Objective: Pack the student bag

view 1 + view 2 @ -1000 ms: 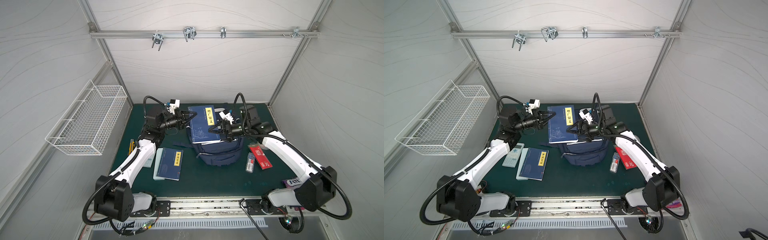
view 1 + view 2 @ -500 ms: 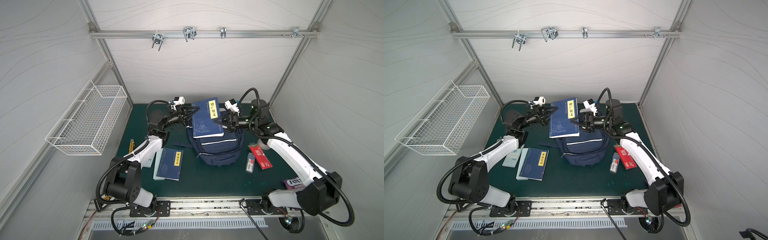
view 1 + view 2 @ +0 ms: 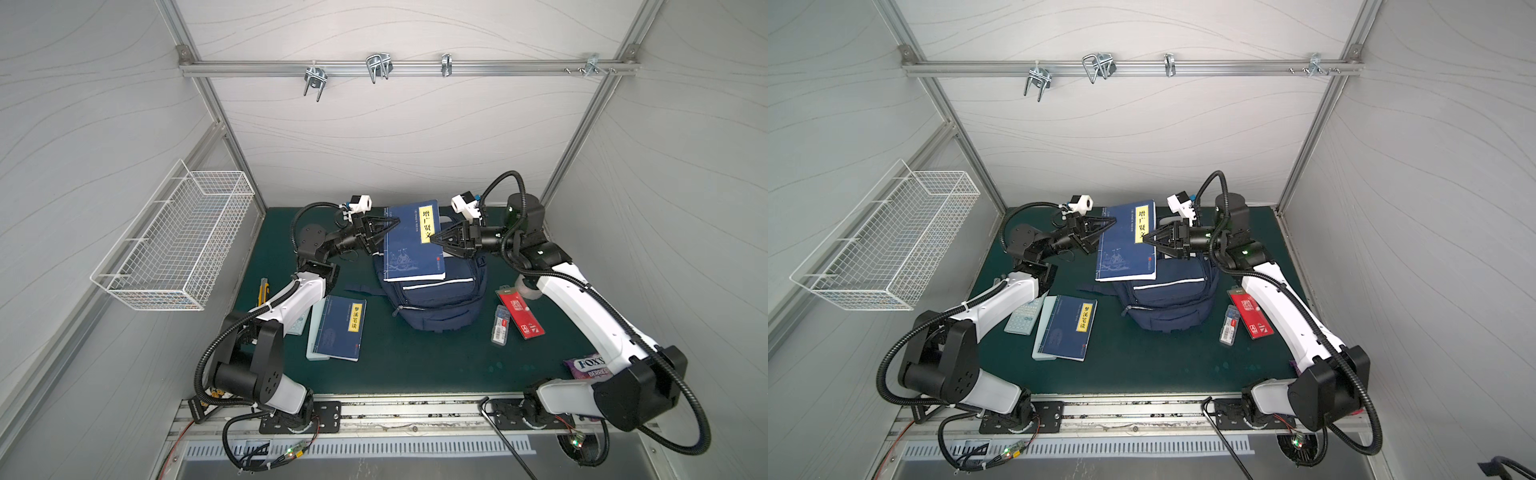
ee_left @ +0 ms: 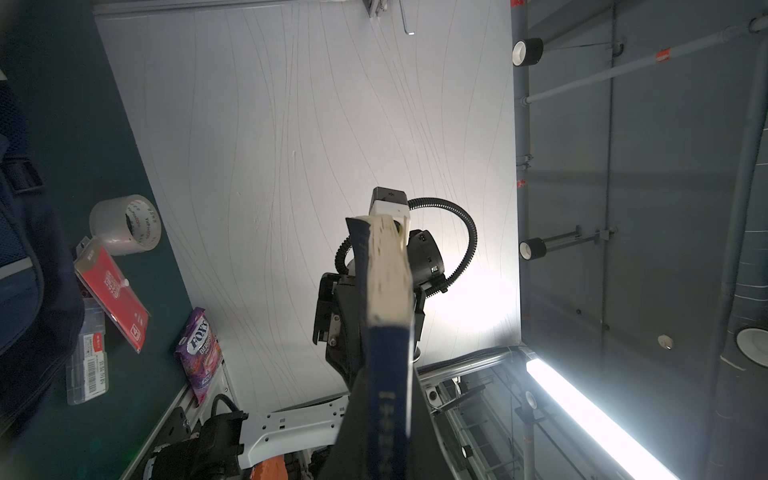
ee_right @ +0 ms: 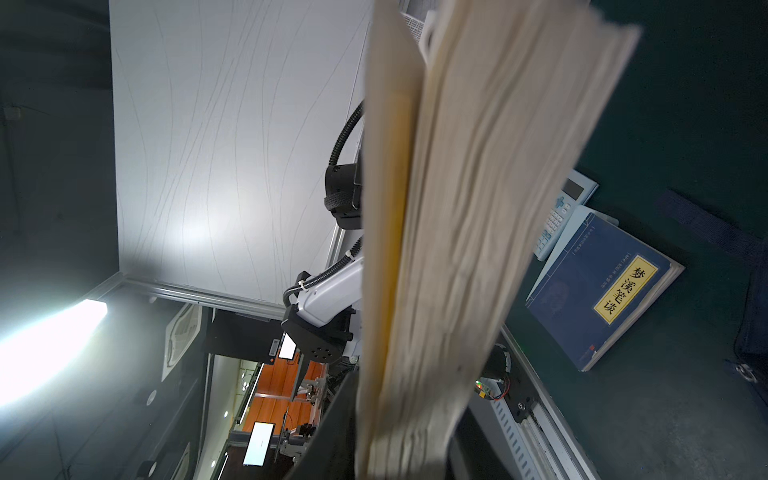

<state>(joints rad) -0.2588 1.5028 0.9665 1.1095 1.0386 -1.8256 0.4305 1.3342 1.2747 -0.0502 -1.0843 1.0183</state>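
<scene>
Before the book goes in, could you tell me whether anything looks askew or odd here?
Yes: the blue book, held tilted over the student bag between the left hand and right hand, is splaying. In the right wrist view its cover gapes away from the fanned pages. Nothing looks spilled.

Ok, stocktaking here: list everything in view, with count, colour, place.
student bag: 1, navy, on mat
held book: 1, blue, above bag
second book: 1, blue, left of bag
calculator: 1, pale green, beside second book
utility knife: 1, yellow, mat's left edge
red pack: 1, red, right of bag
clear box: 1, clear, beside red pack
tape roll: 1, clear, behind red pack
candy bag: 1, purple, front right
wire basket: 1, white, left wall
hooks: several, metal, back rail
left gripper: 1, black, shut on held book
right gripper: 1, black, shut on held book
</scene>
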